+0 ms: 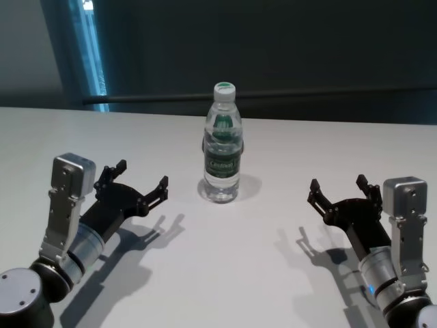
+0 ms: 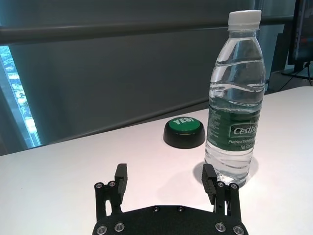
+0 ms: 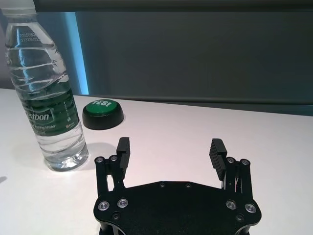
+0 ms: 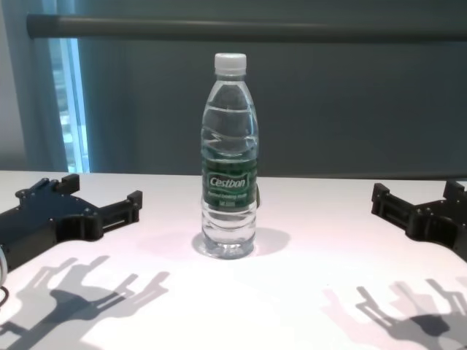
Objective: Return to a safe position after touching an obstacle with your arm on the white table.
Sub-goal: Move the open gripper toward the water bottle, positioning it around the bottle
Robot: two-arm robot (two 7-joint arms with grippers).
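Note:
The clear water bottle [image 1: 222, 147] with a white cap and green "Cestbon" label stands upright in the middle of the white table [image 1: 273, 273]. It also shows in the chest view [image 4: 230, 160]. My left gripper [image 1: 142, 175] is open and empty, low over the table to the bottle's left and apart from it. In the left wrist view, the left gripper [image 2: 165, 172] has the bottle [image 2: 234, 112] just beyond one finger. My right gripper [image 1: 337, 184] is open and empty, farther off to the bottle's right. The right wrist view shows the right gripper [image 3: 170, 146] and the bottle [image 3: 46, 98].
A round black button with a green "YES!" top [image 2: 184, 129] sits on the table just behind the bottle; it also shows in the right wrist view [image 3: 102, 112]. The table's far edge runs along a dark wall with a bright window strip [image 1: 92, 55] at the far left.

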